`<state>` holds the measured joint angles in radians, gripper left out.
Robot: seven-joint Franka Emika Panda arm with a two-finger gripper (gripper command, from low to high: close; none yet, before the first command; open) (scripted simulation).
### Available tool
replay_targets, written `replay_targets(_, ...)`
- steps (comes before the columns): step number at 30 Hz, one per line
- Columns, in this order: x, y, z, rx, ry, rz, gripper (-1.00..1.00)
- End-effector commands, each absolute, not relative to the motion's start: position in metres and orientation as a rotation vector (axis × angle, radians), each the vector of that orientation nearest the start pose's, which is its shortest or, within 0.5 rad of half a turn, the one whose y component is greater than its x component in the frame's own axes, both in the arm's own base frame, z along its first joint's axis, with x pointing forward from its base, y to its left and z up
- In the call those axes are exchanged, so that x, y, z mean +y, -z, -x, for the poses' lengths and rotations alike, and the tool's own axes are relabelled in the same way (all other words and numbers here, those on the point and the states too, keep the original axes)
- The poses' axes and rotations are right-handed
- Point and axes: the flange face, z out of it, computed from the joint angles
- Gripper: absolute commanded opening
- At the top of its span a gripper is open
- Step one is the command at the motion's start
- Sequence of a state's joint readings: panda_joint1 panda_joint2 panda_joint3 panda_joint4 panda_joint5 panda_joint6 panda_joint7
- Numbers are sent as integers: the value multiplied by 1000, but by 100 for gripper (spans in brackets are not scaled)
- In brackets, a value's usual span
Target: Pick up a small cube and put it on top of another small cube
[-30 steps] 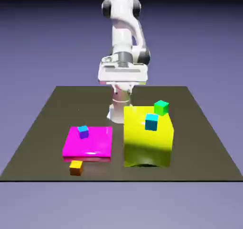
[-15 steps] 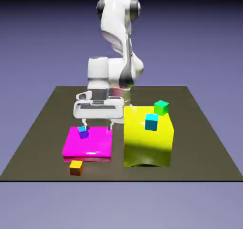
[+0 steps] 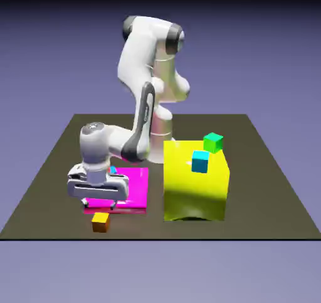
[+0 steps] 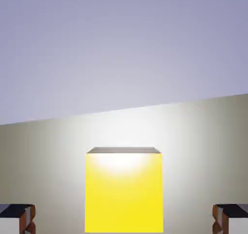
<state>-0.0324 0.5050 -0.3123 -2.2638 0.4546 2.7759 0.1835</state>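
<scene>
The gripper (image 3: 99, 206) stands with its jaws wide apart and nothing between them; in the hand view the two fingertips (image 4: 17, 217) sit at the far corners of the lower edge, well clear of either side of the cube.

The small orange cube (image 3: 100, 221) rests on the table (image 3: 276, 189) near its front edge, at the exterior view's left, just in front of the magenta slab (image 3: 133, 186). It lies directly beneath the gripper and a little nearer the camera. In the hand view the same cube (image 4: 124, 192) appears centred between the fingertips, its bright face square to the lens, so the jaws straddle it evenly with no visible offset to either side. As a cube it has no long axis to line up with.

The decisive relation is the vertical gap. In the inspector's judgement the fingers are aligned laterally and a straight descent is what remains before closing; contact is not yet evident.

The green cube (image 3: 213, 142), the stacking target, sits on the far right corner of the big yellow block (image 3: 195, 189), well apart from the hand and higher than the table. A cyan cube (image 3: 200, 161) sits just beside it, nearer the camera.
</scene>
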Motion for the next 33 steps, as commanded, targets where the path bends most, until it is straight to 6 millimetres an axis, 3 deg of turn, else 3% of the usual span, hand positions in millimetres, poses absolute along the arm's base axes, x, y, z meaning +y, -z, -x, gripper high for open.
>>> replay_targets(1, -205, -135, -491, 1373, 92, 2804, 0)
replay_targets(2, -205, -122, -491, 1374, 90, 2802, 0)
replay_targets(3, -205, -122, -491, 1374, 90, 2802, -100)
replay_targets(4, -205, -122, -491, 1374, 90, 2802, -100)
replay_targets(9, -205, -191, -488, 1374, 90, 2802, -100)
replay_targets(10, -205, -191, -488, 1374, 90, 2802, -100)
replay_targets(14, -80, -229, -537, 999, 40, 2879, -100)
replay_targets(17, 19, -261, -552, 717, -1, 2922, -100)
replay_targets(22, 151, -334, -515, 107, -38, 2985, -100)
replay_targets(28, 193, -393, -451, -474, -24, 2969, -100)
replay_targets(33, 213, -432, -393, -946, -7, 2886, -100)
